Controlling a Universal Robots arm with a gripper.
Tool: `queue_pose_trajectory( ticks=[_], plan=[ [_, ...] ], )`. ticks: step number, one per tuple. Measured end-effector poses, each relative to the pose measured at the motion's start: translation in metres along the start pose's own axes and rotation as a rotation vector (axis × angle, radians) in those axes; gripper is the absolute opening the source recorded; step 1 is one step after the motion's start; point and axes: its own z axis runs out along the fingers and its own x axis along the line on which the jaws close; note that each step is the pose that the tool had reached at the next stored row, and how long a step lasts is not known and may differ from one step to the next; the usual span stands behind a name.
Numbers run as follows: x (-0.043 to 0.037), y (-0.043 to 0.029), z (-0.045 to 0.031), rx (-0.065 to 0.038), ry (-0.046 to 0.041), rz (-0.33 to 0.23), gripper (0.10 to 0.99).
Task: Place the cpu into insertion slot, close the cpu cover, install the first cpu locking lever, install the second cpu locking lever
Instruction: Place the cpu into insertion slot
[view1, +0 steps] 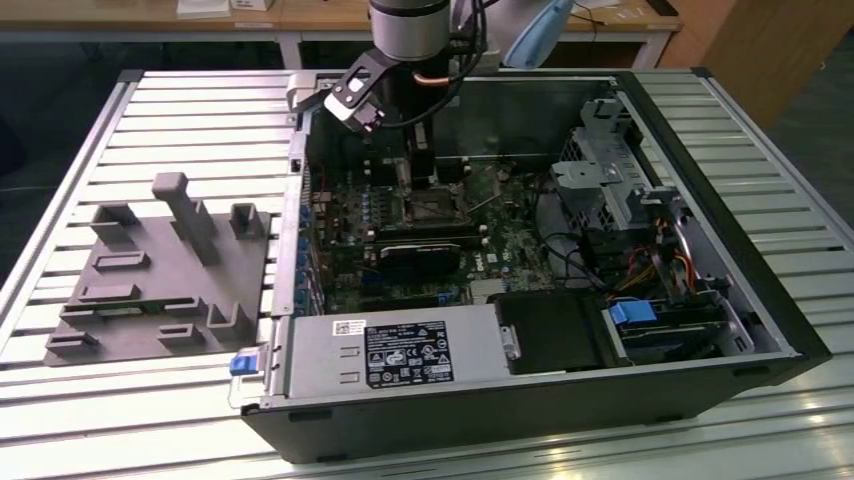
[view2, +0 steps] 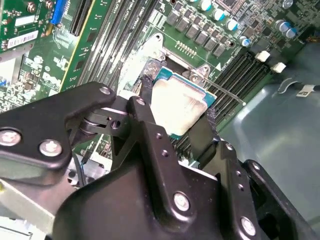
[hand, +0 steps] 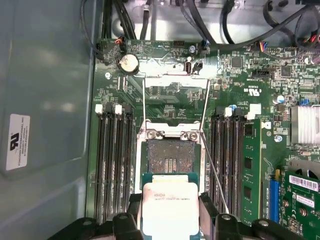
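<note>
Between the black fingers (hand: 208, 212) of your gripper (hand: 170, 212) sits the cpu (hand: 168, 197) — pinched tight by two side edges. It looks light, stiff and easy to hurt, so you should hold the edges only, never underneath. Just past it lies the insertion slot (hand: 170, 157), bare; farther on, the cpu cover (hand: 174, 75) stands flipped open.

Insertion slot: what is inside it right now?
In the first wrist view the insertion slot shows its dark contact field bare, with no chip seated. The cpu, held in the gripper, covers the slot's edge nearest the gripper, so that part is hidden.
</note>
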Motion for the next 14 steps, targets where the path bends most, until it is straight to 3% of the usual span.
queue_pose_trajectory(
  ticks=[4, 11, 14],
  plan=[
    [0.0000, -0.0002, 0.0000, -0.004, -0.0008, 0.000, 0.537],
    [0.0001, -0.0028, 0.0028, -0.067, -0.0073, 0.000, 0.537],
    [0.0000, -0.0029, 0.0041, -0.069, -0.0075, 0.000, 0.537]
  ],
)
